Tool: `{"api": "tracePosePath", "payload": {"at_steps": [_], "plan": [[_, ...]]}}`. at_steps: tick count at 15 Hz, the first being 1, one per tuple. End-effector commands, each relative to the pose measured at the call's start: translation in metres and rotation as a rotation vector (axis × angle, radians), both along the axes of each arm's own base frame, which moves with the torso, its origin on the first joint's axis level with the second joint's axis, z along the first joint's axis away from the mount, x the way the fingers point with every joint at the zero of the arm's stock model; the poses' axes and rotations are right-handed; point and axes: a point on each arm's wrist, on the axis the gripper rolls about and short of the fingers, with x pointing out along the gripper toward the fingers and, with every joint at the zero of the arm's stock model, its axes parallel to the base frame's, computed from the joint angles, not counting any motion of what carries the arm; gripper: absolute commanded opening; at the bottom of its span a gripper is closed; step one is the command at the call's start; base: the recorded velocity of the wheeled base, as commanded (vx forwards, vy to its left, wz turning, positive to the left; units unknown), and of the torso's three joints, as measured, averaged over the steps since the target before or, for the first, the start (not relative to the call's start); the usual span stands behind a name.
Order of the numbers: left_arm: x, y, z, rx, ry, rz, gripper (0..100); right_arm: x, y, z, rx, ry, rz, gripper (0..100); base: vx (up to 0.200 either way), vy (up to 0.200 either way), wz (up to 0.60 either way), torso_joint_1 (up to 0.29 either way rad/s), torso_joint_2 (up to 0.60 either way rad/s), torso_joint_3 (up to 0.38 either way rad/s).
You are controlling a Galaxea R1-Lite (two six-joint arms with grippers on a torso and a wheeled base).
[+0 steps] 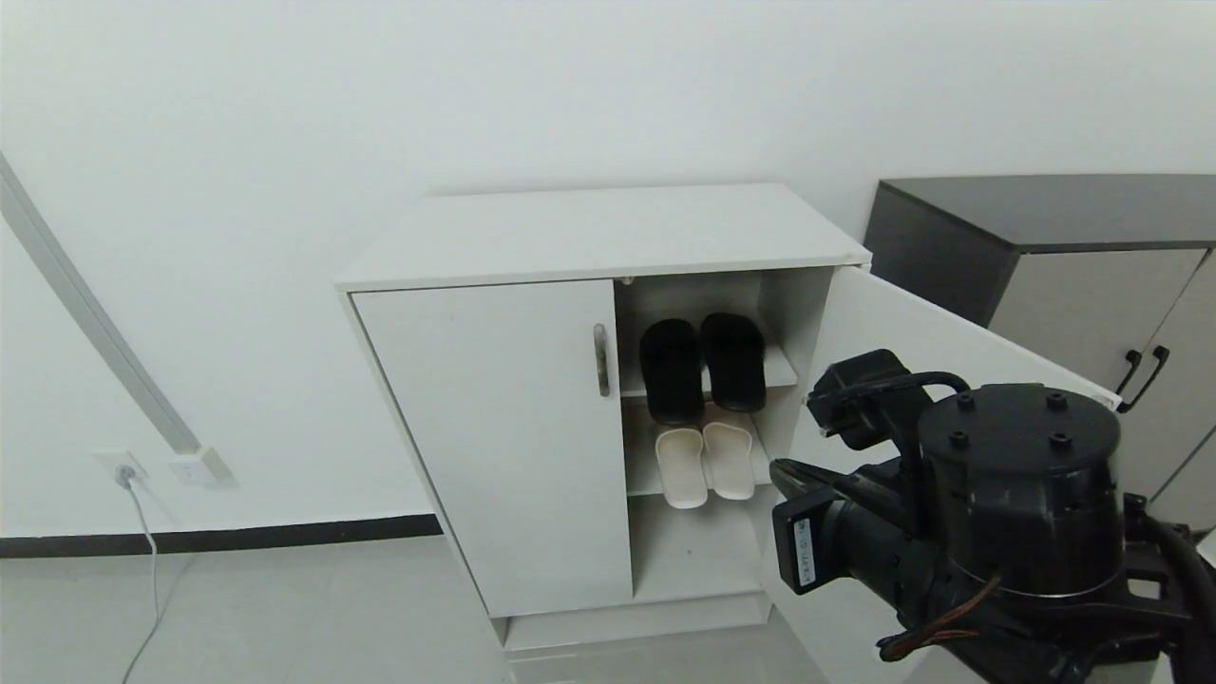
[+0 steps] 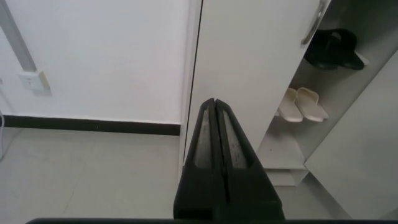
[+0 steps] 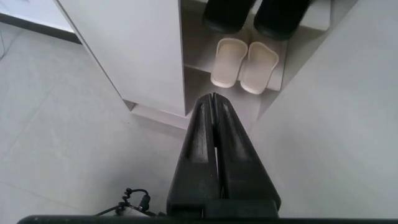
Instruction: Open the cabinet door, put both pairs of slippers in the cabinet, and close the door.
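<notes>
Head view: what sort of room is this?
Likely an office or entryway corner: a white cabinet holding black slippers and white slippers, a grey cabinet beside it, a wall with a socket.

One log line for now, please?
black slide slippers: upper shelf; cream slide slippers: shelf below; white cabinet door: open; left tool, right tool: shut

1. The right arm (image 1: 950, 560) is black all over. It has a wide round cap (image 1: 1021, 427) with four small screws (image 1: 1056, 401) on its flat top.
2. A black cable (image 1: 926, 380) arches over a box-shaped part, and thin brown wires (image 1: 940, 625) show below the cap.
3. A white label (image 1: 806, 553) with small print sits on a square black end.
4. The left gripper (image 2: 215, 102) is black, and its two long fingers narrow to a point, with grey strips.
5. The right gripper (image 3: 214, 98) has the same shape, and a curled black cord (image 3: 132, 200) shows near its base.
</notes>
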Motion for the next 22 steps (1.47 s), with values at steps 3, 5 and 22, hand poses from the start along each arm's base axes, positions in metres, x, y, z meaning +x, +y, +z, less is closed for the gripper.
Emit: {"api": "tracePosePath", "payload": {"at_steps": [3, 5, 22], "plan": [[0.0001, 0.0000, -0.0001, -0.001, 0.000, 0.001, 0, 0.0002, 0.0005, -0.0015, -0.005, 0.003, 0.001, 0, 0.000, 0.000, 0.00, 0.185, -0.49, -0.317], [0.0001, 0.0000, -0.0001, -0.001, 0.000, 0.001, 0, 0.0010, 0.0001, -0.0022, -0.006, 0.004, -0.002, 0, 0.000, 0.000, 0.00, 0.193, -0.51, -0.310], [0.0001, 0.0000, -0.0001, -0.001, 0.000, 0.001, 0, 0.0031, -0.0020, -0.0022, -0.005, 0.005, -0.014, 0, 0.000, 0.000, 0.00, 0.224, -0.52, -0.297]]}}
